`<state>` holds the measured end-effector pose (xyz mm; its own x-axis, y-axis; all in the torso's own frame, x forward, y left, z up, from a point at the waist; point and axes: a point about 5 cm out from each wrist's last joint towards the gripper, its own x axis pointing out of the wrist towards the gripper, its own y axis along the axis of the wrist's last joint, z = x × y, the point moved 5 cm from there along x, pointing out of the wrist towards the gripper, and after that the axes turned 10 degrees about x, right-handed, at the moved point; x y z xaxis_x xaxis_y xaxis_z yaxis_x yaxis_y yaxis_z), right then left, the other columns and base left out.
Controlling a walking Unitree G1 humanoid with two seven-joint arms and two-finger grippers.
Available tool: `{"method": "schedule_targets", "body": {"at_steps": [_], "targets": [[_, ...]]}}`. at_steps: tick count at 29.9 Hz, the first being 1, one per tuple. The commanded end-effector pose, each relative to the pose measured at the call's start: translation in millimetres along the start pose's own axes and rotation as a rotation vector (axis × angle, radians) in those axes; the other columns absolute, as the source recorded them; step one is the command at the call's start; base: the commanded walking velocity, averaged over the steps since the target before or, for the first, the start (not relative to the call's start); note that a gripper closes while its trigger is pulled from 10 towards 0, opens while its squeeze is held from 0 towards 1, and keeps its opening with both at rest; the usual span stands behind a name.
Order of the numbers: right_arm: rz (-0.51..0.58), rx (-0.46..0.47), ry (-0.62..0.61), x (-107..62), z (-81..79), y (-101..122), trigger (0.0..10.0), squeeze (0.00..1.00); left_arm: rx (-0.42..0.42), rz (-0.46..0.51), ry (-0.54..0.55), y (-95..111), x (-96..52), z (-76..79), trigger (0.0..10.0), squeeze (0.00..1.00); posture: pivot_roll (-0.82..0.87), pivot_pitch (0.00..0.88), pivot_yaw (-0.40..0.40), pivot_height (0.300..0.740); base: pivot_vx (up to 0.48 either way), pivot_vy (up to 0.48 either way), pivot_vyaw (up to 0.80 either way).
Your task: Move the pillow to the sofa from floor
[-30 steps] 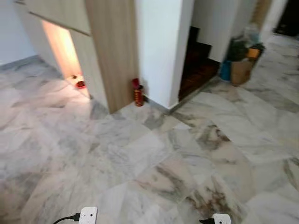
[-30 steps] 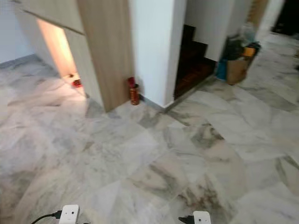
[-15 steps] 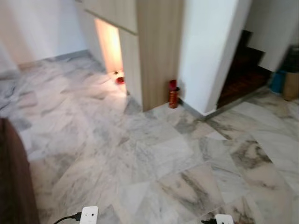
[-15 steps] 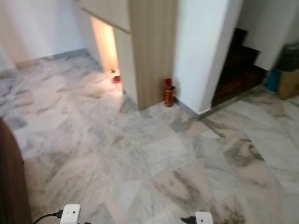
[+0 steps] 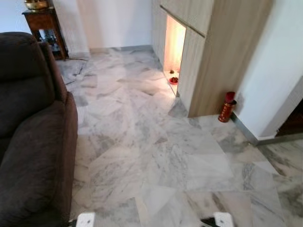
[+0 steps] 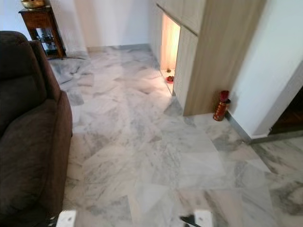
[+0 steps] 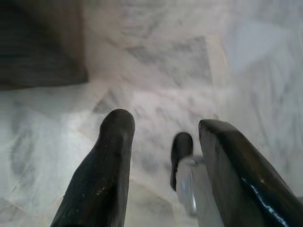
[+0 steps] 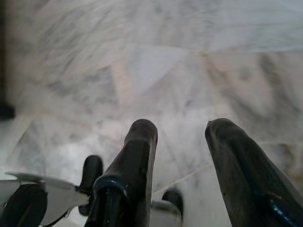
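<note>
Brown sofa (image 5: 33, 137) left of both parted, empty jaws.

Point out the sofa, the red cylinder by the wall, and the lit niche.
sofa (image 5: 33, 142), left eye view, armrest top.
red cylinder (image 5: 226, 109), left eye view, mid-body.
lit niche (image 5: 173, 45), left eye view, glowing opening.

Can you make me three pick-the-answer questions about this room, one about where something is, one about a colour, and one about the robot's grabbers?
1. Where is the sofa?
A. on the robot's left
B. on its right
C. behind the red canister

2. What colour is the canister by the wooden cabinet?
A. blue
B. red
C. green

3. How are the left gripper and right gripper?
A. holding a pillow
B. shut tight
C. open, empty

Answers: 1 A, it sits at the head views' left edge. 2 B, it is plainly red. 3 C, nothing is held between the fingers.
</note>
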<state>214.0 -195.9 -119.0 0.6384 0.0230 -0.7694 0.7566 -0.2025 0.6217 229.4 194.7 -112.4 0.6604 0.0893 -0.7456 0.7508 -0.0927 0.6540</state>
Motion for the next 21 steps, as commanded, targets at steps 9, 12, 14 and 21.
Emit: {"method": "schedule_targets", "body": {"at_steps": [9, 12, 14, 21], "targets": [[-0.061, 0.226, 0.009, 5.8, -14.7, 0.4, 10.0, 0.00, -0.055, -0.149, 0.091, -49.1, -15.5, -53.6, 10.0, 0.00, 0.10, 0.000, -0.014, 0.740, 0.000, 0.000, 0.59], [-0.061, 0.223, 0.014, 5.9, -15.6, 0.6, 10.0, 0.00, -0.061, -0.154, 0.096, -49.5, -15.6, -54.5, 10.0, 0.00, 0.10, 0.000, -0.012, 0.740, 0.000, 0.000, 0.00], [-0.060, 0.229, 0.015, 5.9, -15.9, 0.7, 10.0, 0.00, -0.061, -0.153, 0.093, -49.2, -15.5, -54.3, 10.0, 0.00, 0.10, 0.000, -0.009, 0.740, 0.000, 0.148, 0.00], [-0.064, 0.231, 0.017, 6.1, -17.2, 0.3, 10.0, 0.00, -0.056, -0.149, 0.095, -46.9, -14.8, -55.1, 10.0, 0.00, 0.11, 0.000, -0.006, 0.740, 0.000, 0.454, 0.00]]}}
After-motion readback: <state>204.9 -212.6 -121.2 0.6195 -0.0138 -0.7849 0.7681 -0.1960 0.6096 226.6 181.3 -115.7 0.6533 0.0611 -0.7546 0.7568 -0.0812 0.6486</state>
